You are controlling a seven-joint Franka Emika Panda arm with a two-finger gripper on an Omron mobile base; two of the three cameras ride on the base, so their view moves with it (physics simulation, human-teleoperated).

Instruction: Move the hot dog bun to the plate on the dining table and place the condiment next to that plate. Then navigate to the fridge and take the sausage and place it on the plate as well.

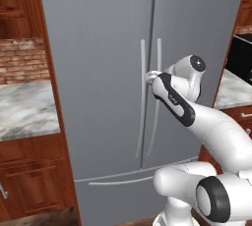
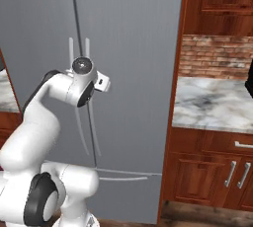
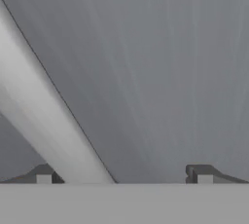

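Note:
The grey fridge [image 1: 98, 72] [image 2: 133, 48] stands shut straight ahead, its two long thin handles [image 1: 143, 102] side by side at the door seam. My gripper [image 1: 150, 76] [image 2: 103, 83] is right up against the handles at about mid height. In the hand view my gripper [image 3: 124, 177] is open, and one pale handle [image 3: 44, 121] runs slantwise between the fingertips, close to the left fingertip [image 3: 44, 175]. Behind it is the flat fridge door [image 3: 170, 72]. The sausage, hot dog bun, plate, condiment and dining table are out of view.
Marble counters on reddish wood cabinets flank the fridge, one on the left [image 1: 24, 107] and one on the right [image 2: 212, 102]. Brick backsplash [image 2: 217, 56] sits above them. A black appliance [image 1: 243, 58] stands on the right counter.

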